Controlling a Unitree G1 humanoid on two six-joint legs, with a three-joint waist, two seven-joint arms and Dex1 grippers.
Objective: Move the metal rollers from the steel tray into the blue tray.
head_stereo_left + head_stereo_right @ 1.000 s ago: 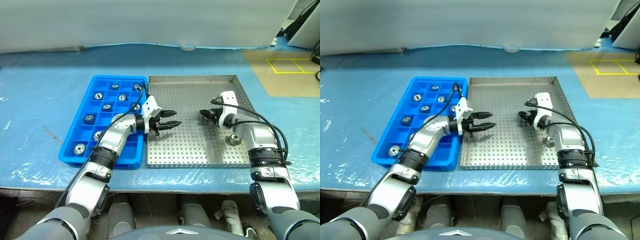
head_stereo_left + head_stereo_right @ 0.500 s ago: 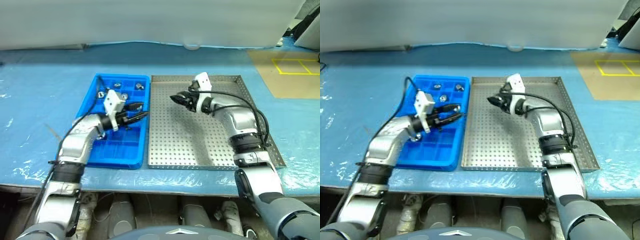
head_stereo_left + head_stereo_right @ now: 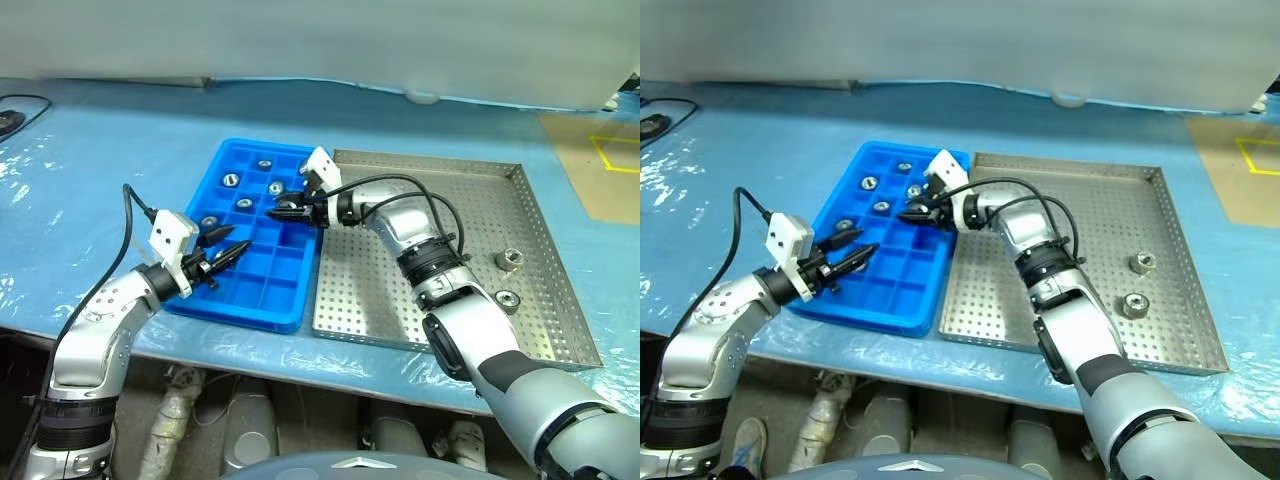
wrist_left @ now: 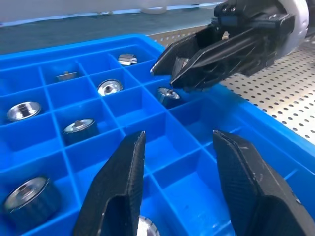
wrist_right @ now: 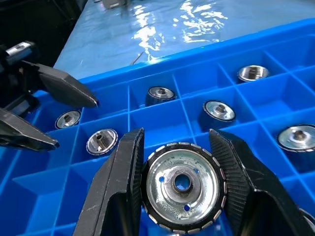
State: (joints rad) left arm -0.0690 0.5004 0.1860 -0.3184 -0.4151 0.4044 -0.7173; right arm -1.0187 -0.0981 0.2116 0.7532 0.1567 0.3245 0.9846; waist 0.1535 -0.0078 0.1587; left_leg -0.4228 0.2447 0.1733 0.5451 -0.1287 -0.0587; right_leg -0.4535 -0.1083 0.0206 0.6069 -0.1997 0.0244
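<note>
1. The right gripper has swung from the steel tray to over the blue tray.
2. It clamps a roller.
3. The left gripper hangs open, empty, near the blue tray's front left.
4. Two rollers remain in the steel tray.

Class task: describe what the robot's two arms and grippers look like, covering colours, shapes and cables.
Both arms are silver-grey, rounded segments joined by black ribbed collars. Each ends in a gripper, the left gripper and the right gripper, with two black tapering fingers whose pads are finely ridged. A small white box sits on each wrist, and thin black cables loop along the forearms.
</note>
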